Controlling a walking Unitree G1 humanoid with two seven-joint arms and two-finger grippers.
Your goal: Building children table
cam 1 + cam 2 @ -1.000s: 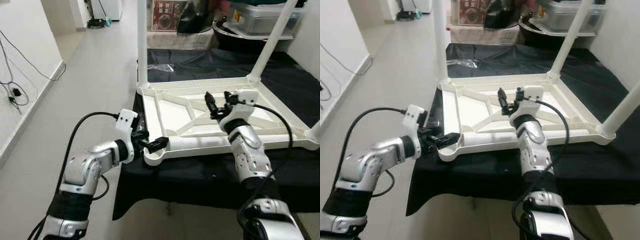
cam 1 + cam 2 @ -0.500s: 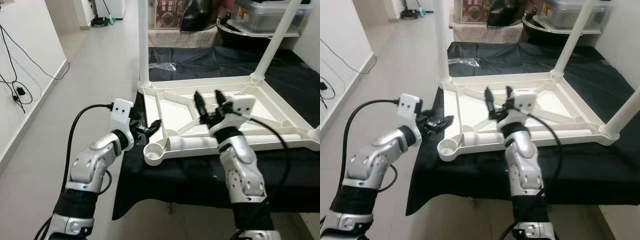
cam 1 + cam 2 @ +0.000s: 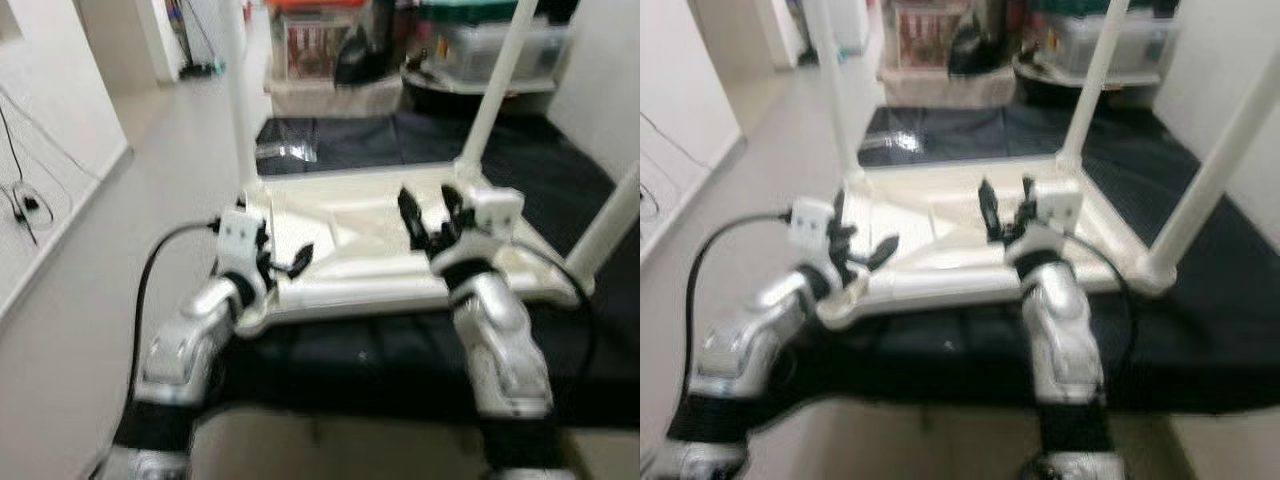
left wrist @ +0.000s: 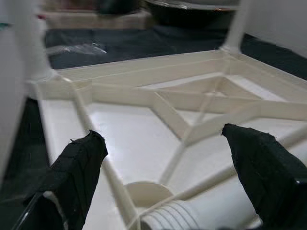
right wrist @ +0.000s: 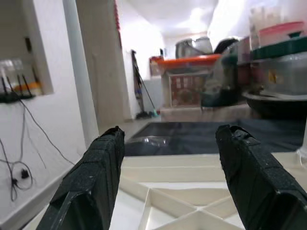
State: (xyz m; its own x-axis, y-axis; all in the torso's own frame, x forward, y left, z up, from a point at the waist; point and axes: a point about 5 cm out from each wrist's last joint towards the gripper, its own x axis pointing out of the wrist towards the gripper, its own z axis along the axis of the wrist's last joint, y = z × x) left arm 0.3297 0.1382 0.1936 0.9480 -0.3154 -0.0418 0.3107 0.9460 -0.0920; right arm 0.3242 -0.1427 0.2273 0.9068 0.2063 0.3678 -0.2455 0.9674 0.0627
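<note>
Upside down on a black cloth (image 3: 560, 370), white children's table (image 3: 350, 255), ribbed underside up, legs (image 3: 490, 95) rising from its corners. Left pincer (image 3: 285, 262) just above the near left corner of the frame, by the empty round leg socket (image 4: 146, 194). Right pincer (image 3: 430, 212) over the middle of the frame, nearer the far side, fingers pointing away from the robot. Loose white leg (image 4: 211, 211) lying along the near rail, threaded end beside that socket, between the two arms.

Head views blurred, so fine detail at the corner hard to read. From the left wrist: diagonal ribs of the underside, the socket and the ribbed end of the loose leg close below the fingers (image 4: 79, 163), nothing between them. From the right wrist: fingers (image 5: 98, 172) spread wide above the frame's ribs, and beyond them a hallway with white walls, cables (image 5: 17, 177) on the wall, storage boxes (image 5: 276, 52) and a dark pan further back.

Both pincers wide open, holding nothing. Whether the left fingertips touch the frame: cannot tell. Right fingertips clear of the plastic.
</note>
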